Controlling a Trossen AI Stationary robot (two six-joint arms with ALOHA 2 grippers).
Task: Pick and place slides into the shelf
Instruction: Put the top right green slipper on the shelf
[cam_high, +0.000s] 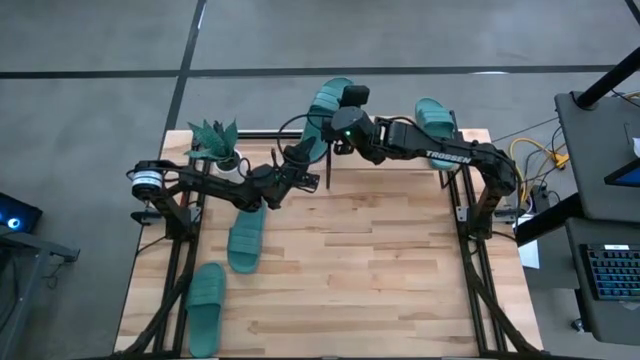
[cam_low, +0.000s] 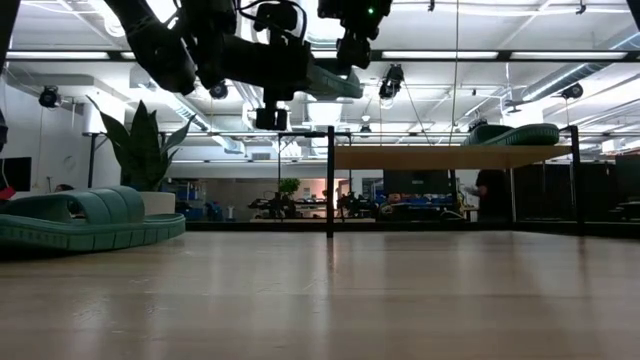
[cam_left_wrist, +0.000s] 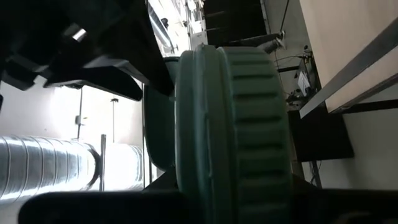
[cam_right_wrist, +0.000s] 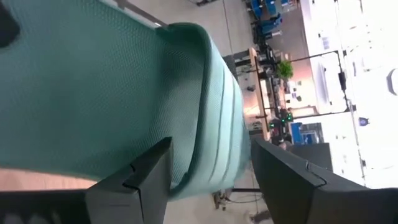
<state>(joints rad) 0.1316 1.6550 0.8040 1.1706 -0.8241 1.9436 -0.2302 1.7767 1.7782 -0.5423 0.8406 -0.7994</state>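
Observation:
A teal slide (cam_high: 326, 100) hangs in the air over the table's far edge, with my left gripper (cam_high: 301, 157) shut on it. My right gripper (cam_high: 333, 127) comes in from the right and is open. Its fingers stand on either side of the slide's side rim (cam_right_wrist: 214, 143). A second slide (cam_high: 435, 118) lies flat on the shelf's light top board (cam_low: 450, 157). Two more slides (cam_high: 245, 240) (cam_high: 207, 305) rest sole-down on the table at the near left. My left gripper pinches the slide between its two fingers at the end nearest the table's near edge (cam_left_wrist: 186, 186). The fingers come from the near left, about level. The slide is lifted clear, held about level, and reaches away toward the far edge. My right gripper: I cannot tell whether its fingers (cam_right_wrist: 146, 180) touch the slide.
A spiky green plant in a white pot (cam_high: 216, 142) stands at the far left, close to my left arm. The shelf's thin black posts (cam_low: 330, 190) stand under its board. The middle and right of the tabletop (cam_high: 380, 270) are bare wood.

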